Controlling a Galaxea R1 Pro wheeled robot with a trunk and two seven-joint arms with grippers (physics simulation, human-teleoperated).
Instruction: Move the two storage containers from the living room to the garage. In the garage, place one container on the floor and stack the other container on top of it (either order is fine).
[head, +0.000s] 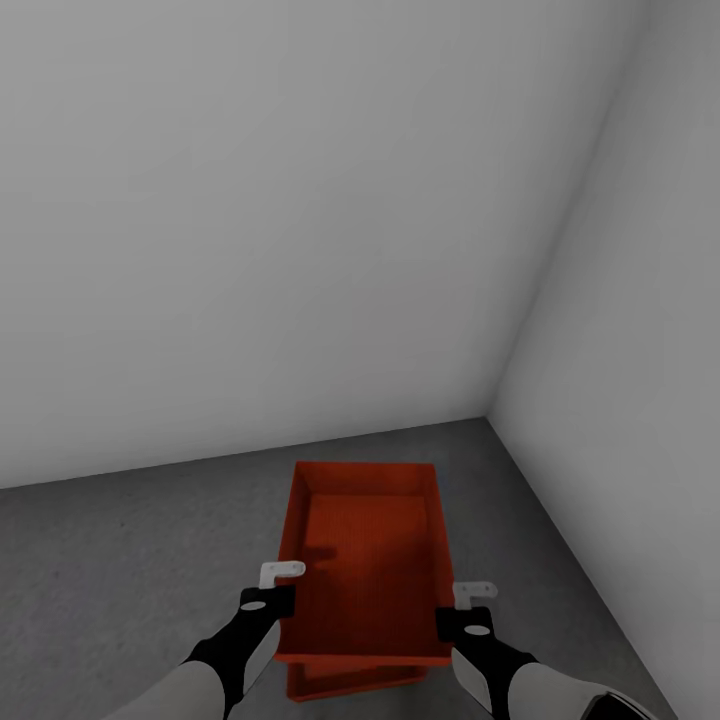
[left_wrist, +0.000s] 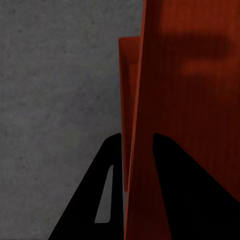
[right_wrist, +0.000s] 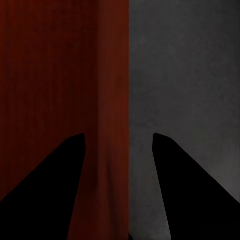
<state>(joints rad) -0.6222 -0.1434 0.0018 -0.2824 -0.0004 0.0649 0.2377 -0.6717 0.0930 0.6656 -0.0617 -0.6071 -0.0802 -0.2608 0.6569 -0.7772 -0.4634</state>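
Both grippers, left (head: 281, 583) and right (head: 463, 604), pinch the upper container's (head: 368, 560) side walls.

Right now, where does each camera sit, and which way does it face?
Head view: above, facing down at the upper container, lower container, floor; both arms show.
Left wrist view: along the left gripper, astride a container wall.
Right wrist view: along the right gripper, astride the opposite wall.
Shared: the upper container and the floor.

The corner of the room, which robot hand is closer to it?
Right. The right gripper grips the top container's wall on the corner's side; the left gripper grips the far wall.
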